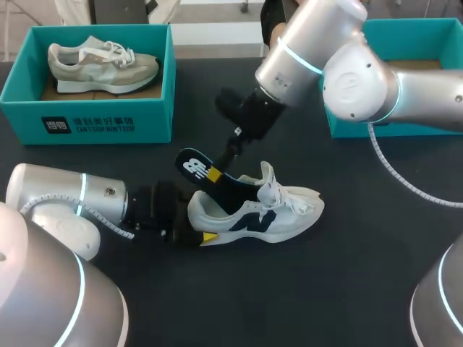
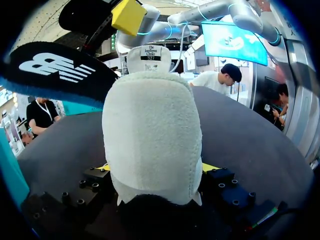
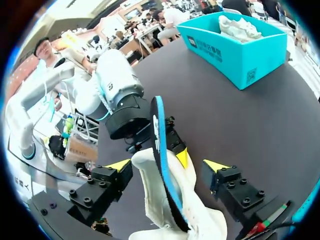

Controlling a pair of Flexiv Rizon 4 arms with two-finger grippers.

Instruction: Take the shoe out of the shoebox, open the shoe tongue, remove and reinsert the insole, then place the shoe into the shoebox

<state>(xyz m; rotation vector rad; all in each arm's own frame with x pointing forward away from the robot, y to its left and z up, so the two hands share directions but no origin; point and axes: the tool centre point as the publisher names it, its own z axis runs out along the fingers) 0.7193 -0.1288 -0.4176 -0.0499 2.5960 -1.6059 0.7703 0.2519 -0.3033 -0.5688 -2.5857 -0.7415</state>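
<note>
Head view: the white mesh sneaker with a navy side logo [image 1: 253, 215] rests upright on the black table [image 1: 347, 289]. The left gripper [image 2: 156, 169] clamps the sneaker's heel, one yellow-tipped finger pressed on each side. The dark navy foam insole with a white logo [image 3: 157, 135] rises from the sneaker's opening between the widely spread fingers of the right gripper [image 3: 168, 165]. Ahead of those fingers stands a teal cardboard shoebox [image 3: 225, 57].
</note>
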